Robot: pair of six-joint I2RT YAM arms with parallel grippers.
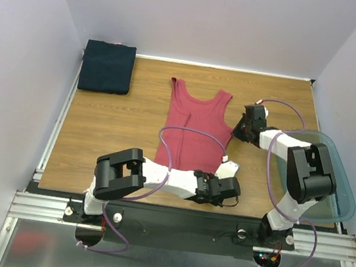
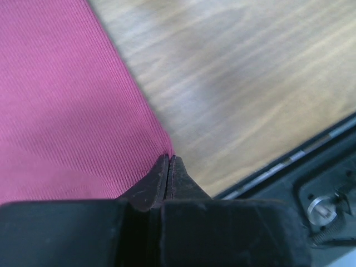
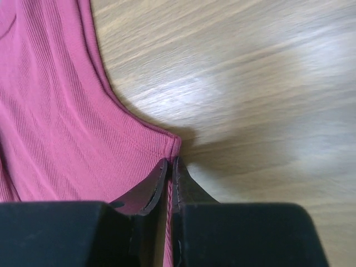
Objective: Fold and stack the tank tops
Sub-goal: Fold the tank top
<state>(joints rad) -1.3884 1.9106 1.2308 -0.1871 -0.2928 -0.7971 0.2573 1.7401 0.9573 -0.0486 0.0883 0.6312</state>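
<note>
While the left gripper [image 2: 168,159] clamps its hem corner and the right gripper [image 3: 169,162] clamps its armhole corner, the rose-red tank top [image 1: 195,129] lies flat at the centre of the table [image 1: 97,142], likely light and limp; the navy tank top [image 1: 107,67] rests at ten o'clock.

L gripper [image 2: 169,159]: 2 fingers pressed together, pinching corner of rose-red tank top [image 2: 61,100]. Cloth lies flat on wood table [image 2: 239,78]. Black rail [image 2: 278,183] w/ 1 screw [image 2: 318,207] lower right.

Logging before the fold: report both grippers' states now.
Left gripper: shut on the red top, near corner.
Right gripper: shut on the red top, side edge.
</note>
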